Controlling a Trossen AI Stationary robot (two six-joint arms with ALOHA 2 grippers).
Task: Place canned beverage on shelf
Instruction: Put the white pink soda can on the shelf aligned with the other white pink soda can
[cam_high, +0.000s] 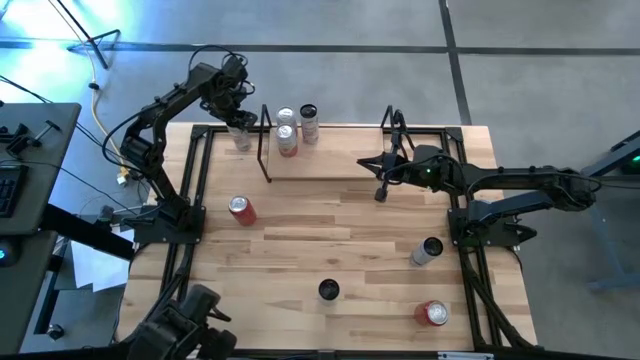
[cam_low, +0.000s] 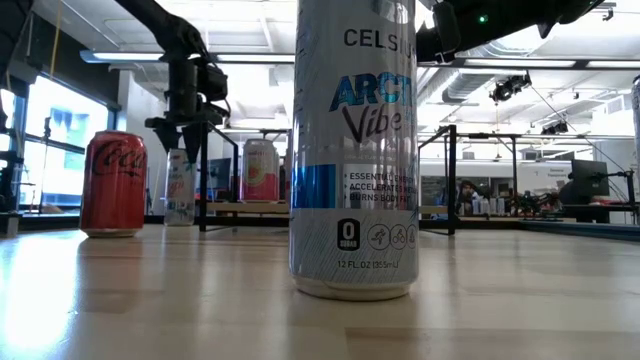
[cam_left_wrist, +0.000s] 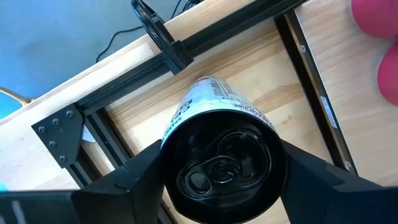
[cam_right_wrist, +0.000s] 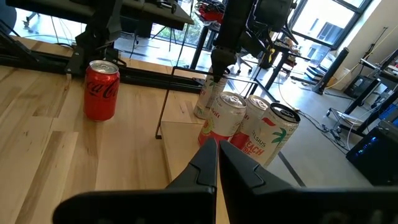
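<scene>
Left pincer (cam_left_wrist: 217, 180) half-open astride the upright can (cam_left_wrist: 217, 143), upper left of the high view: rigid, slick, probably tippy; grip its mid-wall squarely.

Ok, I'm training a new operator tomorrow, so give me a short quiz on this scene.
1. How many cans stand on the shelf?
2. True or false: the right gripper holds a can.
3. The left gripper is at a white can that stands: A) in the middle of the shelf, B) just beyond the shelf's left end, C) at the table's near edge.
Key: 1) three; 2) false, it is shut and empty; 3) B.
</scene>
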